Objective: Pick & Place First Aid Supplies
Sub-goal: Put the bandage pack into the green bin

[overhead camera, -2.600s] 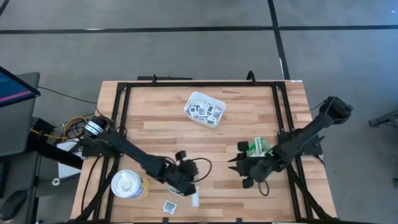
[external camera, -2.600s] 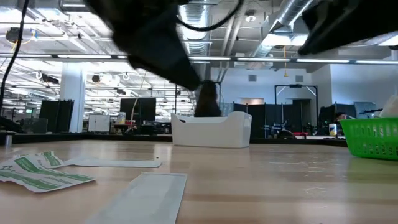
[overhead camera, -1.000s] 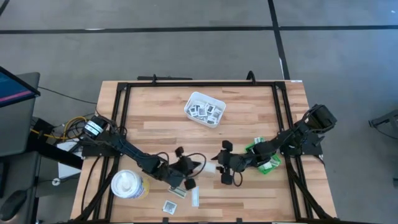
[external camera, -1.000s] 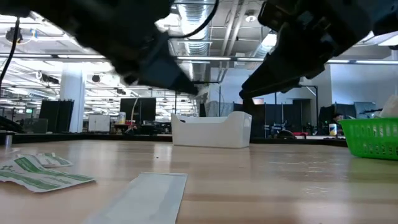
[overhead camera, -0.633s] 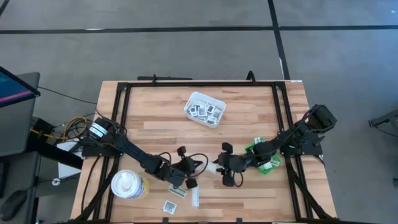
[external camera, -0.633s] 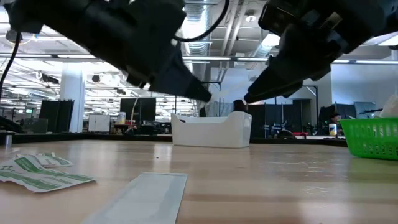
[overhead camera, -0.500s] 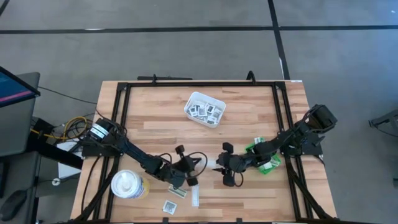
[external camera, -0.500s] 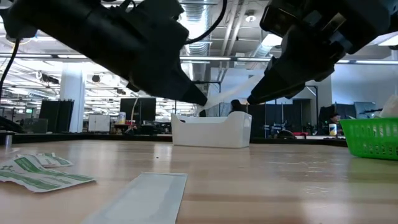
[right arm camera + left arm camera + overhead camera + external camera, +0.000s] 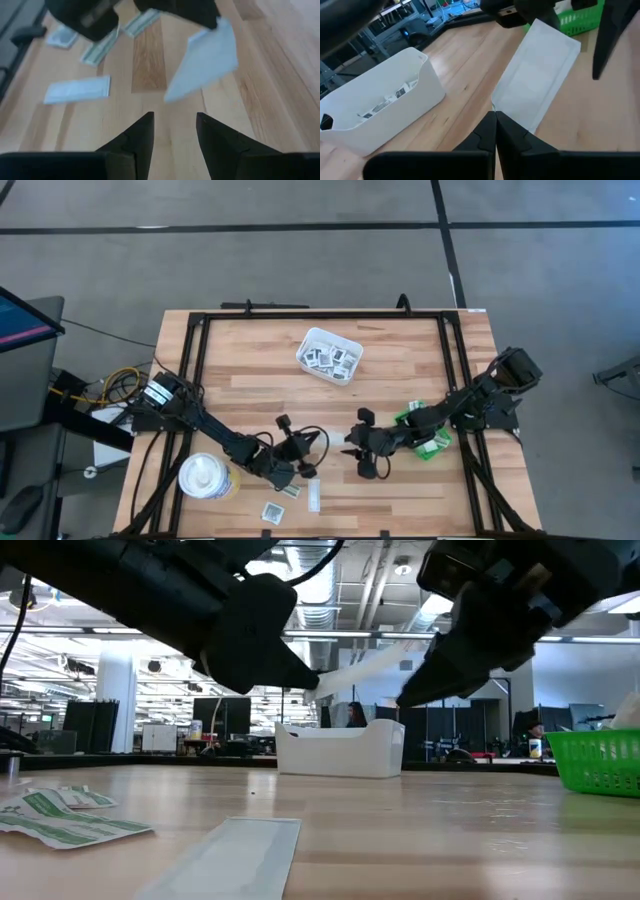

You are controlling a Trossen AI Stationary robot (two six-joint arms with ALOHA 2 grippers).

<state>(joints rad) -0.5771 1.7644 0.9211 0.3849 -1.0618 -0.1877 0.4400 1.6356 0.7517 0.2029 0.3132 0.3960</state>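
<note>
A flat white packet hangs in the air between my two grippers above the table's near middle; the low view shows this packet as a slanting white strip. My left gripper is shut on it. My right gripper is open, its fingers pointing at the packet from the table's right without touching it. In the high view the left gripper and the right gripper face each other. More packets lie flat on the table near its near edge. My left gripper pinches the white packet between its two fingers at the corner of one short end. The fingers come about level from the table's left side. The packet is lifted clear of the table and slants up and away from the fingers toward the right gripper.
A white tray with square packets stands at the far middle. A green bin sits behind the right gripper. A white-lidded canister stands near the left edge. Green-and-white strips and a white packet lie near the near edge.
My right gripper moved toward the left gripper, and the left gripper shut on the white packet. The left gripper shifted a little toward the table's far side with the packet in its fingers. The packet's free end has swung clear of the right gripper, which came down.
</note>
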